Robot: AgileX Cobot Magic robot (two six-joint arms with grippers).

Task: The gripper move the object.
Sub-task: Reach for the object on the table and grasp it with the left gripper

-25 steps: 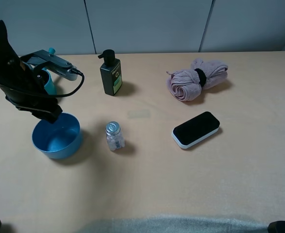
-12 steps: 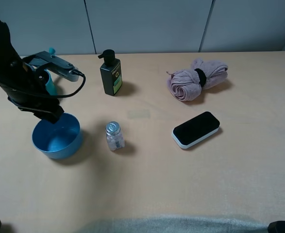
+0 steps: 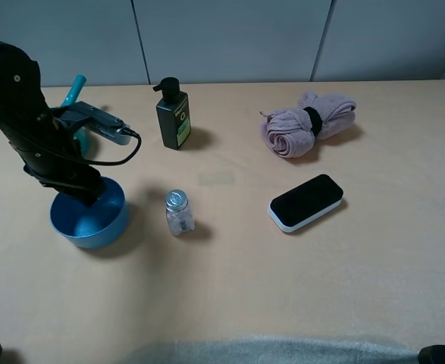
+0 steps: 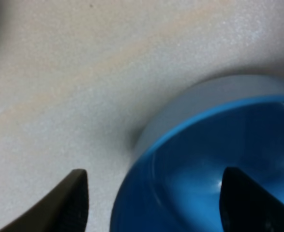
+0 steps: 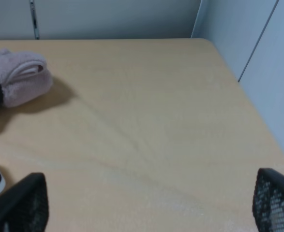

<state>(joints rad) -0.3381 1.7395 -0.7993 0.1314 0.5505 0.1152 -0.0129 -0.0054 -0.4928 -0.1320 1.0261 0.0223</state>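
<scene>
**Blue bowl at left, open fingers straddling its rim**

The blue bowl sits at the left of the high view, below centre, on the tan table. The left gripper hangs over the bowl's far rim. Its fingers are spread wide, one outside the wall and one inside. A small glass shaker stands near the bowl's right side, and a black pump bottle stands further up. The teal pot peeks out behind the arm. The right gripper is spread wide over bare table.

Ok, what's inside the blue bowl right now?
One finger of the open left gripper reaches inside the bowl; the other is outside the rim. The blue floor that shows is bare. The arm hides the back part from above.
</scene>
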